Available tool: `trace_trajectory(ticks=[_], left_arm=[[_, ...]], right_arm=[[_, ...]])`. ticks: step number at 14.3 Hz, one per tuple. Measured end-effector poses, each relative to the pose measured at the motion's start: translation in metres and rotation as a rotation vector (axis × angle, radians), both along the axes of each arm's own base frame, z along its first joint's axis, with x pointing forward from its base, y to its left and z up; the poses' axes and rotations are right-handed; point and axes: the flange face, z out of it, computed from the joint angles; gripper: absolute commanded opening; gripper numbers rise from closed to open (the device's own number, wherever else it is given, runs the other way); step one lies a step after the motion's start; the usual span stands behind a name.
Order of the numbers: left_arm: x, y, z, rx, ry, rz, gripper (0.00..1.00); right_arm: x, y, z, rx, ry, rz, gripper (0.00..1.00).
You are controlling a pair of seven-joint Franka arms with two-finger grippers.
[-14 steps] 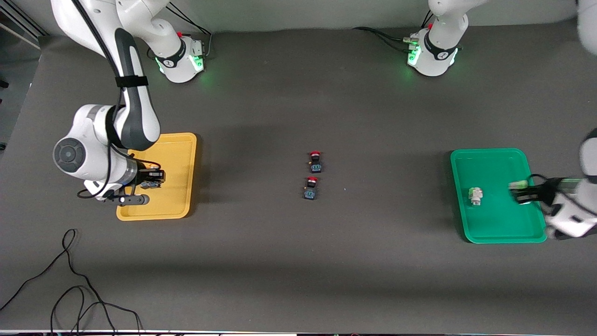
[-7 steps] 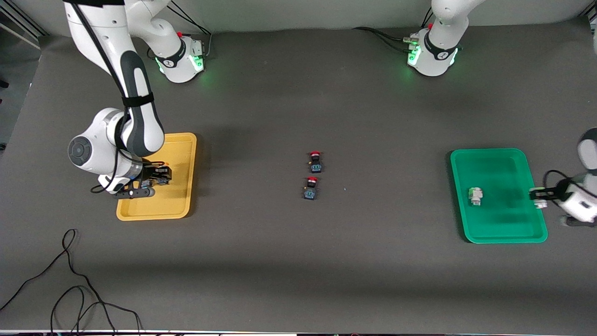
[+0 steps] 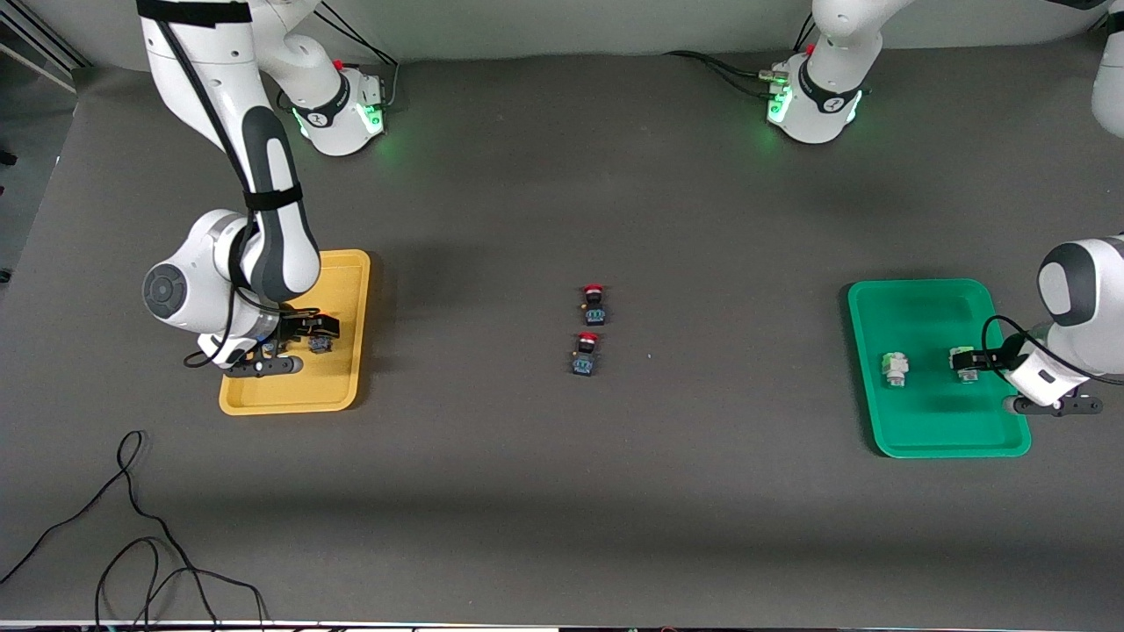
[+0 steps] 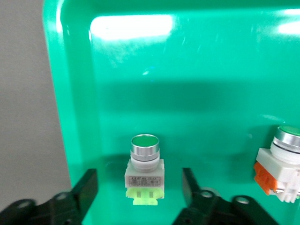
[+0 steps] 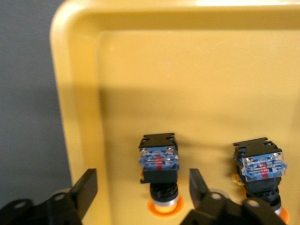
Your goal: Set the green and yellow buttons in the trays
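The left gripper (image 4: 139, 190) hangs over the green tray (image 3: 913, 303), fingers spread clear of a green button (image 4: 144, 174); a second (image 3: 895, 368) lies at its nine o'clock in the front view. The right gripper (image 5: 143, 190), likewise spread, straddles one yellow button (image 5: 159, 176) in the yellow tray (image 3: 347, 290), another (image 5: 260, 168) beside it.

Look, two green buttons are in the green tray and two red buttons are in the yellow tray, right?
Not quite. The green tray does hold two green buttons, but the yellow tray holds two yellow buttons, as the right wrist view shows. The red buttons sit mid-table.
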Motion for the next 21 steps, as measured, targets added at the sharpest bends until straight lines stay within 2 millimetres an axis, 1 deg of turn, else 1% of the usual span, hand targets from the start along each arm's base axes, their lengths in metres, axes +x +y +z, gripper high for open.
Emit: trace_trajectory(ticks=[1,2,3,4,6,8,11,13,14,15,16,17,19,21], left_arm=[[0.002,0.000,0.012,0.009,-0.009,-0.001,1.00],[0.004,0.000,0.028,0.020,-0.007,-0.002,1.00],[0.006,-0.002,0.049,0.033,0.001,-0.005,1.00],[0.009,-0.007,0.074,0.045,0.011,-0.008,1.00],[0.012,-0.022,0.131,0.052,0.035,-0.008,1.00],[0.009,-0.035,0.185,0.038,0.061,0.011,1.00],[-0.002,-0.058,0.259,-0.011,0.049,0.036,1.00],[-0.014,-0.081,0.300,-0.030,0.019,0.030,1.00],[-0.021,-0.096,0.317,-0.028,0.009,0.016,1.00],[-0.026,-0.110,0.331,-0.026,0.000,0.001,1.00],[-0.030,-0.126,0.342,-0.034,-0.011,-0.014,1.00],[-0.034,-0.141,0.351,-0.039,-0.021,-0.028,1.00],[-0.040,-0.166,0.365,-0.040,-0.036,-0.055,1.00],[-0.046,-0.185,0.374,-0.038,-0.039,-0.081,1.00]], right_arm=[[0.003,-0.002,0.012,0.024,0.007,-0.007,1.00],[0.007,-0.004,0.029,0.046,0.015,-0.012,1.00],[0.012,-0.007,0.051,0.053,0.028,-0.015,1.00],[0.020,-0.010,0.079,0.049,0.045,-0.021,1.00],[0.037,-0.008,0.148,0.055,0.075,-0.035,1.00],[0.047,-0.012,0.209,0.067,0.085,-0.047,1.00],[0.046,-0.037,0.289,0.073,0.086,-0.069,1.00],[0.037,-0.061,0.338,0.067,0.074,-0.102,1.00],[0.031,-0.073,0.357,0.063,0.066,-0.121,1.00],[0.026,-0.081,0.373,0.060,0.059,-0.133,1.00],[0.023,-0.083,0.384,0.058,0.051,-0.137,1.00],[0.023,-0.080,0.391,0.051,0.047,-0.147,1.00],[0.027,-0.064,0.392,0.035,0.054,-0.187,1.00],[0.031,-0.051,0.391,0.016,0.061,-0.211,1.00]])
